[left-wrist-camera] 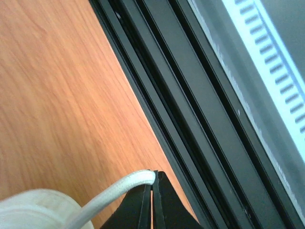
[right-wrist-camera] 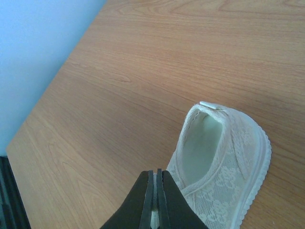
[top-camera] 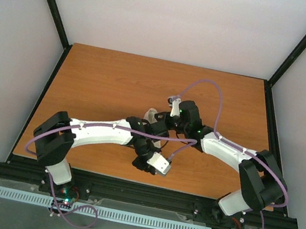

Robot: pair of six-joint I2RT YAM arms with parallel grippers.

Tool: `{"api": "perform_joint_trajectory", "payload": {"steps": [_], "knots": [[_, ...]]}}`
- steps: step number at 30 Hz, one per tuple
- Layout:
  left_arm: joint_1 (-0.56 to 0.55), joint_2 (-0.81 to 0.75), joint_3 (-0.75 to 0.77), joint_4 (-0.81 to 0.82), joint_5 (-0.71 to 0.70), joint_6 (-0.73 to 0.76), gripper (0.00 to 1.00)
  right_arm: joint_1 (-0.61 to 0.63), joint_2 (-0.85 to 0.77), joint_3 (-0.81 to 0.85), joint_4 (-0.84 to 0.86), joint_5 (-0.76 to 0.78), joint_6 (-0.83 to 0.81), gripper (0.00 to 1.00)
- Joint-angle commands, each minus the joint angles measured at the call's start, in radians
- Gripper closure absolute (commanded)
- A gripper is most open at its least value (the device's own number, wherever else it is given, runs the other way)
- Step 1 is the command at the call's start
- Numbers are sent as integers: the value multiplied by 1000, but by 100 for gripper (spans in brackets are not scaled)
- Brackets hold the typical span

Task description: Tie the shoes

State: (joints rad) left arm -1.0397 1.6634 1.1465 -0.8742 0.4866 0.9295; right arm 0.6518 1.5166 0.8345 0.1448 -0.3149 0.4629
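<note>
Cream shoe (right-wrist-camera: 224,162) on wooden table (right-wrist-camera: 119,95); left gripper (left-wrist-camera: 152,179) pinches white lace (left-wrist-camera: 126,185), right gripper (right-wrist-camera: 156,177) fingers pressed together.

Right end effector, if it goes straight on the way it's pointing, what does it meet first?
Probably bare table. The shut right end effector points at wood just beside the shoe, not at it. Depth is unclear, so it might graze the collar.
</note>
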Motion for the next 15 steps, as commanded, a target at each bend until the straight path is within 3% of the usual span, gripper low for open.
{"api": "perform_joint_trajectory", "payload": {"steps": [1, 3, 8, 12, 15], "knots": [[-10, -40, 42, 148, 115, -111, 94, -7, 27, 40, -10, -20, -26, 97], [-11, -43, 38, 186, 112, -139, 88, -7, 32, 45, -13, -21, -28, 97], [-11, -54, 67, 145, 77, -146, 58, -7, 45, 61, -30, -33, -39, 97], [-1, -177, 51, 50, 26, -35, 52, -7, 54, 74, -48, -39, -52, 97], [91, -246, 45, -36, 42, 29, 52, -7, 61, 83, -53, -46, -58, 97]]}}
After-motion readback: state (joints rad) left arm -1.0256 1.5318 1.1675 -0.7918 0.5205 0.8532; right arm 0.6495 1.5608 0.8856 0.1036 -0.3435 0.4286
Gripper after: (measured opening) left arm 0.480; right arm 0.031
